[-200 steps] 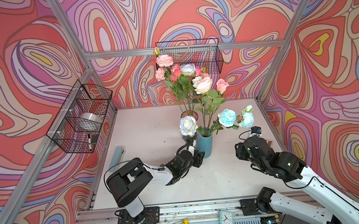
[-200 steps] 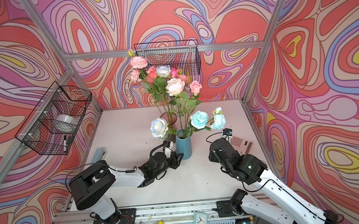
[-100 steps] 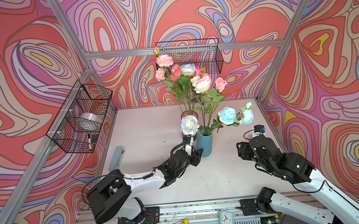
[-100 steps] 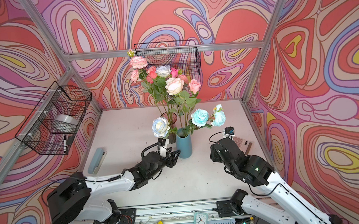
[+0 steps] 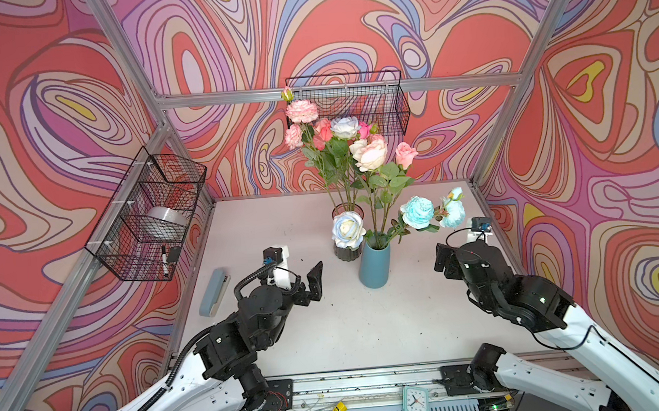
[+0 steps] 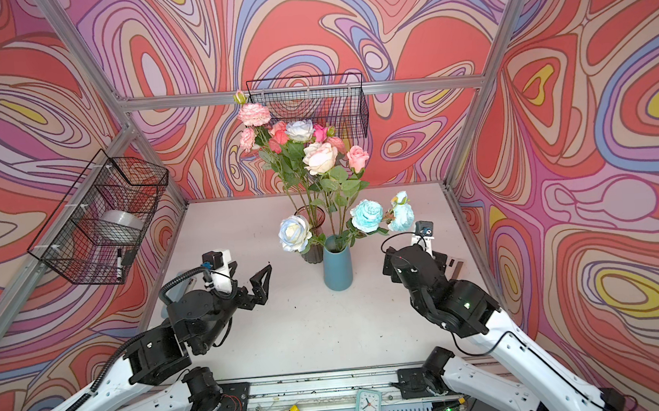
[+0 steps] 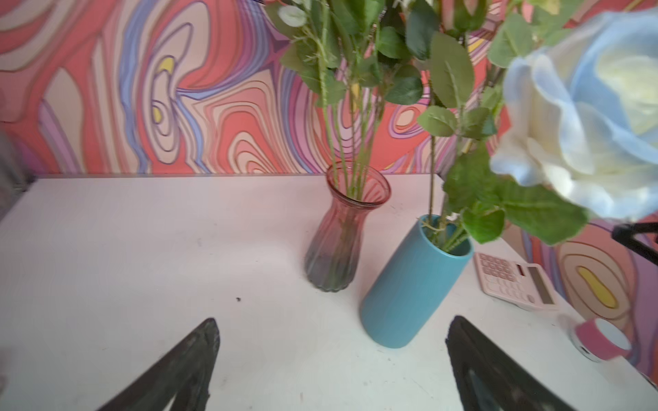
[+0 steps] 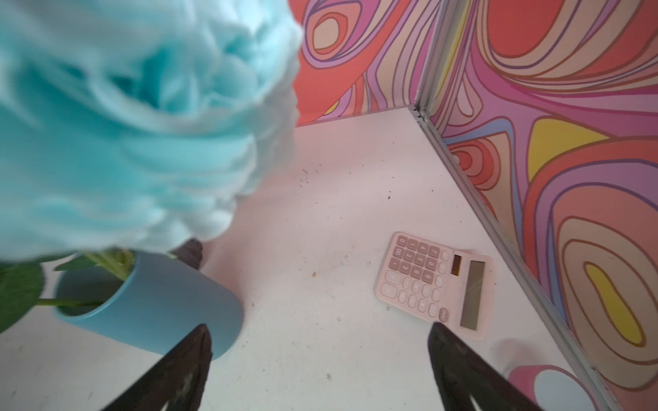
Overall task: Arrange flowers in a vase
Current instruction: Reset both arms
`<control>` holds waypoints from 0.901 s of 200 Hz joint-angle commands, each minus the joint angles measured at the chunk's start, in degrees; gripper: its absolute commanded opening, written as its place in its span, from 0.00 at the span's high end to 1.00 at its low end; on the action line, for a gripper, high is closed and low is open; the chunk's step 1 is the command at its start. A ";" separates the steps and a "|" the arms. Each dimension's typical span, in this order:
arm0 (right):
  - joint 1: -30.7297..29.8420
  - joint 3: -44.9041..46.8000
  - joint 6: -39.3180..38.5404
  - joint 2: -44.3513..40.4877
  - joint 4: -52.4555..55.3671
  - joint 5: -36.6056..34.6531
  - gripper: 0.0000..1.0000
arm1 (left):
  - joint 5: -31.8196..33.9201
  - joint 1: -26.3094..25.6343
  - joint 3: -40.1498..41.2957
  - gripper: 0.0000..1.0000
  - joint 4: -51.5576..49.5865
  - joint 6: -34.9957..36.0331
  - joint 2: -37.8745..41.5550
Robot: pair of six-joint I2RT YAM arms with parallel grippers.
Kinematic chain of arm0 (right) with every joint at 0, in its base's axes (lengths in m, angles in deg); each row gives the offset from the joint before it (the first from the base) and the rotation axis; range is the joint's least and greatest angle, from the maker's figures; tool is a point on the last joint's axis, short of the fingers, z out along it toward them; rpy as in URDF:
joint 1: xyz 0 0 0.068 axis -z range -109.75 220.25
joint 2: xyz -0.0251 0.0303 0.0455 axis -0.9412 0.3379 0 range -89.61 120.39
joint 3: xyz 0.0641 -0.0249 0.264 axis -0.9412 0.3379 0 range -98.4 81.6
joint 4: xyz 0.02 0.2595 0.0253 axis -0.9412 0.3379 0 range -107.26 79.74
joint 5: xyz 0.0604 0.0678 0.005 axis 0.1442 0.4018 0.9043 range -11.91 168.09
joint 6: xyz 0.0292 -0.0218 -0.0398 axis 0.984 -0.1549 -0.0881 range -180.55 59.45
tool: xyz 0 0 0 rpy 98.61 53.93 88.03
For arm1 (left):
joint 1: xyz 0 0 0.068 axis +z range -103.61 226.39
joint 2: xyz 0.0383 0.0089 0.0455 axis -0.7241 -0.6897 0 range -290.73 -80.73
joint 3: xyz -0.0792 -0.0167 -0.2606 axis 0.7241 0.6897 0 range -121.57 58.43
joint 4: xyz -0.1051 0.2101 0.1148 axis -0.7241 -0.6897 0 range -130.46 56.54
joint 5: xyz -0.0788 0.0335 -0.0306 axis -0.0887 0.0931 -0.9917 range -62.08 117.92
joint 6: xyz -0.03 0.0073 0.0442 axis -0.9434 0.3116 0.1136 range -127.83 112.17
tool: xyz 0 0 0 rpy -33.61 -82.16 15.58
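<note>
Bright, even, diffuse lighting; top views crisp, wrist views soft.
Both top views: the white worktop (image 5: 368, 330) is evenly lit, with faint soft-edged shadows under the arms. Right wrist view: the pale turquoise ruffled bloom (image 8: 124, 124) is close to the lens and heavily blurred; the pink plastic calculator (image 8: 438, 284) is fairly sharp. Left wrist view: the white, blue-edged rose (image 7: 587, 114) is soft, the teal cylindrical vase (image 7: 413, 284) appears to lean from wide-angle stretch, and the left claw (image 7: 331, 320) has fuzzy black fingers (image 7: 185, 366).

we are seeing swirling coral, lilac and yellow walls (image 5: 347, 34), a teal vase (image 5: 374, 265), a ribbed rose-tinted glass vase (image 7: 338, 245) (greying toward its base), and pink, white and pale blue flowers (image 5: 370, 154).
</note>
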 commanded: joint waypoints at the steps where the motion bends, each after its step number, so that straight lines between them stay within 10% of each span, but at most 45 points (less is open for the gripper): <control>1: 0.12 4.83 -0.67 -3.54 -1.00 -8.09 0.02 | 7.91 -0.20 0.61 0.00 -11.02 1.47 0.32; 24: 0.12 15.29 -13.27 -13.02 -17.18 -4.71 0.02 | 9.58 -0.20 6.54 0.00 -0.48 1.77 1.46; 69: 0.12 34.60 -34.50 -20.84 -51.28 -4.06 0.02 | 18.14 1.69 31.57 0.00 48.21 23.53 4.62; 99: 1.39 41.11 -49.08 -11.12 -75.48 -0.13 0.02 | 14.73 13.48 33.25 0.00 43.35 17.38 0.46; 145: 20.85 37.09 -40.71 3.20 -76.33 22.88 0.02 | 12.00 25.55 34.93 0.00 71.74 23.81 -20.90; 180: 27.05 36.34 -39.50 17.23 -86.26 27.69 0.02 | 8.40 32.97 34.37 0.00 84.73 28.71 -36.70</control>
